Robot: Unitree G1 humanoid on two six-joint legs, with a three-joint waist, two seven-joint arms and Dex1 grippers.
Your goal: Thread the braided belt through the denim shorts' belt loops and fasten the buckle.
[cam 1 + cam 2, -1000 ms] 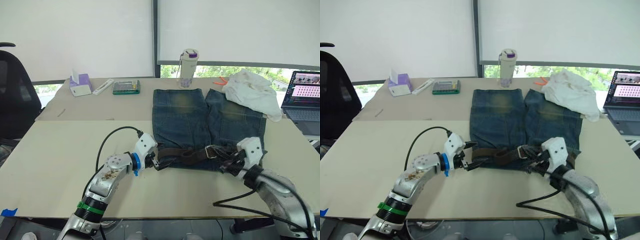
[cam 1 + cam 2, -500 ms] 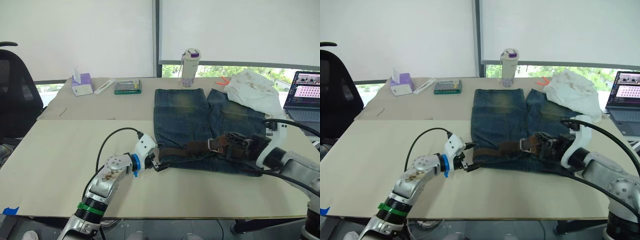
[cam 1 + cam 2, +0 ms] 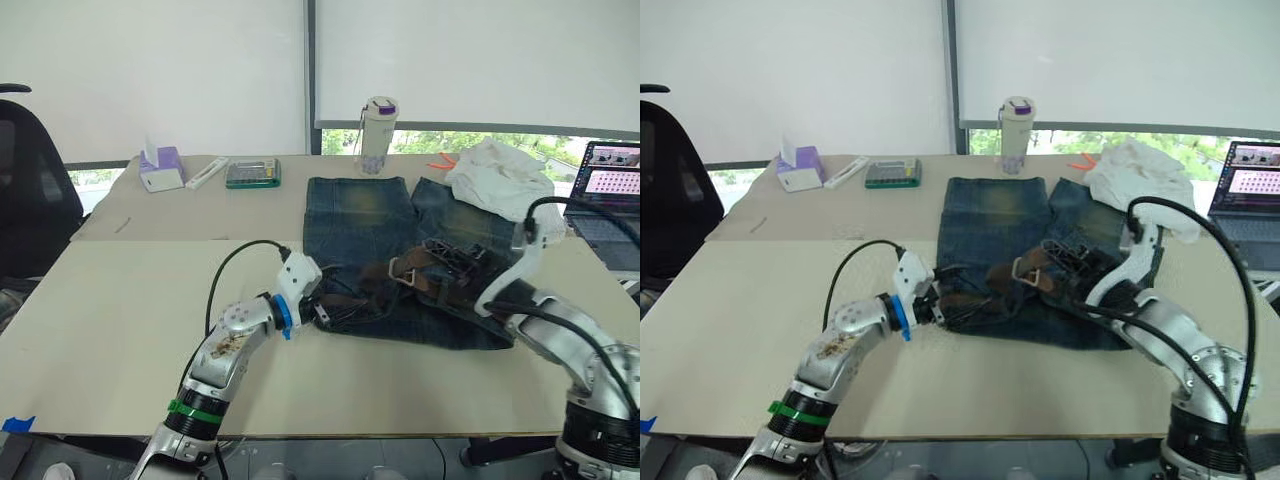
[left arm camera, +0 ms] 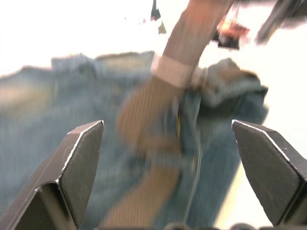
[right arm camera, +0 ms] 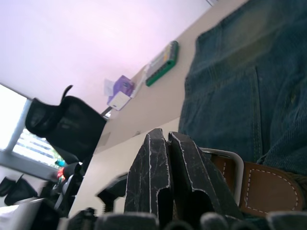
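Note:
The denim shorts (image 3: 365,215) lie flat on the table, waistband toward me and bunched on the right. The braided belt (image 3: 997,276), a brown strap, runs along the waistband and rises to the silver buckle (image 3: 399,268). My right gripper (image 3: 438,258) hovers over the shorts' right leg, shut on the belt just behind the buckle (image 5: 225,155). At the waistband's left end my left gripper (image 3: 322,311) is open, its fingers (image 4: 81,163) spread wide with the belt (image 4: 158,120) ahead of them. The belt loops are too small to pick out.
A white cloth (image 3: 505,180) and a laptop (image 3: 610,190) are at the far right. A bottle (image 3: 377,135), a green box (image 3: 252,174), a white remote (image 3: 205,172) and a tissue box (image 3: 160,170) line the far edge. A black chair (image 3: 30,190) stands left.
My right gripper has carried the buckle end of the belt up from the near right edge to above the shorts' right leg, bunching the waistband. The left gripper has shifted slightly right.

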